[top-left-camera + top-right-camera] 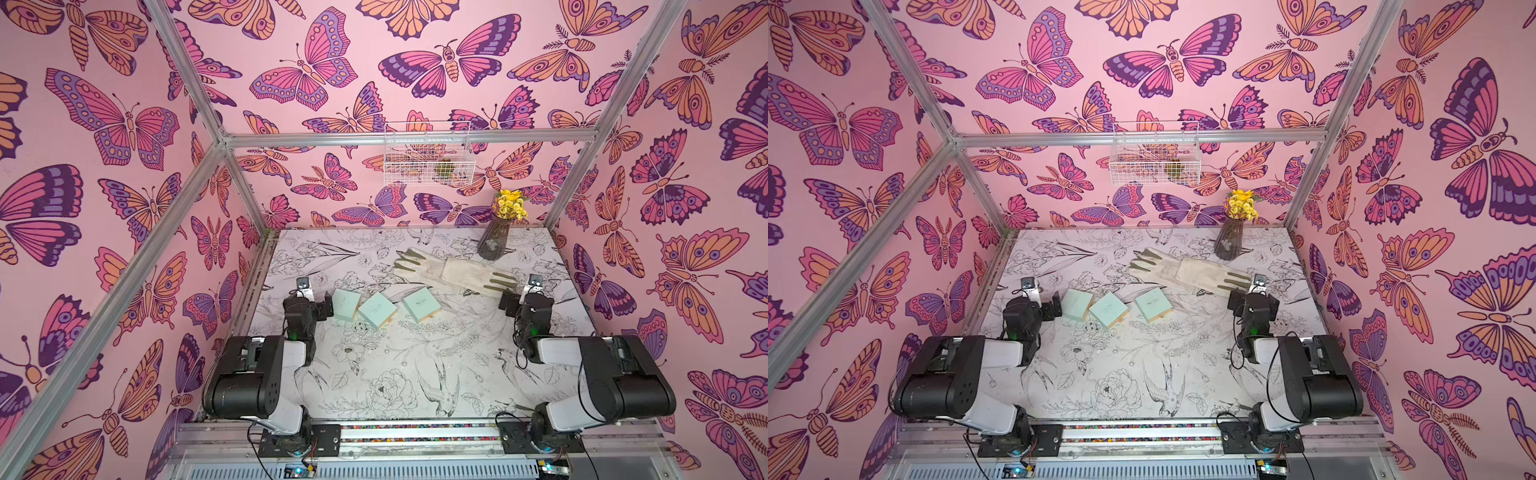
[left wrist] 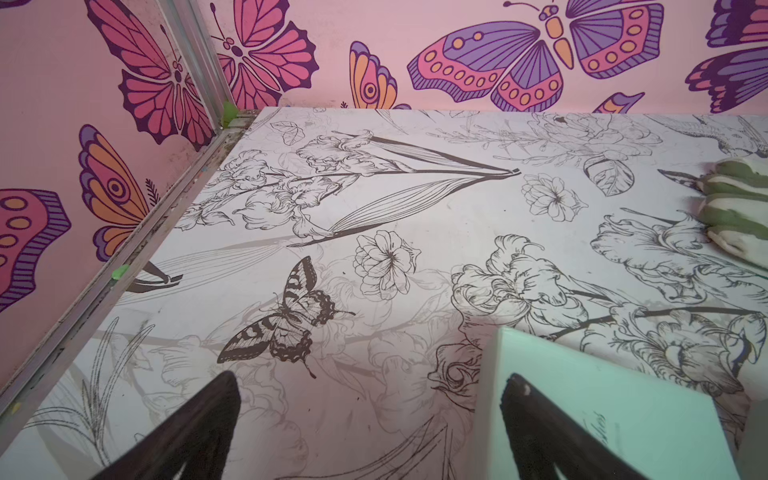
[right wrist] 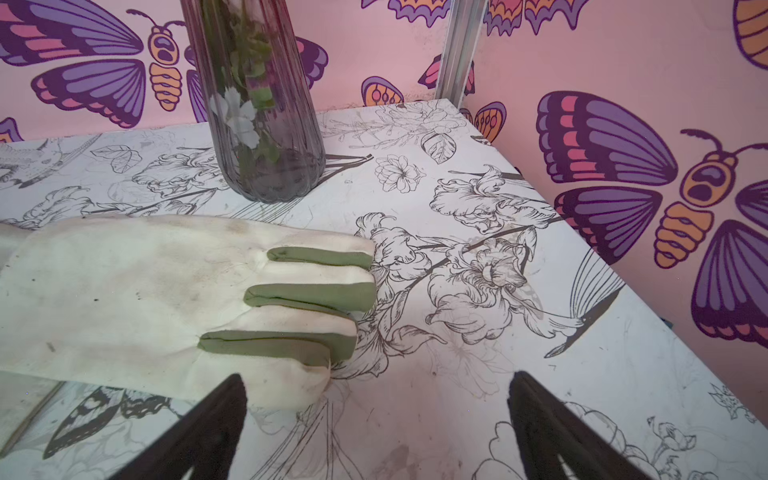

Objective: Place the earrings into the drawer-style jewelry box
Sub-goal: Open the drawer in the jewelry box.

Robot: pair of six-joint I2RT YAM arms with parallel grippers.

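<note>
Pre-grasp: left arm (image 1: 300, 318) and right arm (image 1: 534, 309) idle, jaws released and empty; mint jewelry boxes (image 1: 377, 309) look shut, earrings too small to confirm; next, slide one drawer open.

Surface (image 1: 415, 361): matt printed sheet, smooth, lightly scuffed
Three jewelry boxes (image 1: 377, 310): matt mint card faces, tan wood-like edges
Gloves (image 1: 453, 272): cream cloth or soft leather, matt, stained; green fabric strips along the fingers
Vase (image 3: 266, 124): ribbed smoky glass, glossy
Basket (image 1: 428, 153): white coated wire
Frame (image 1: 374, 139): brushed metal, dull sheen
</note>
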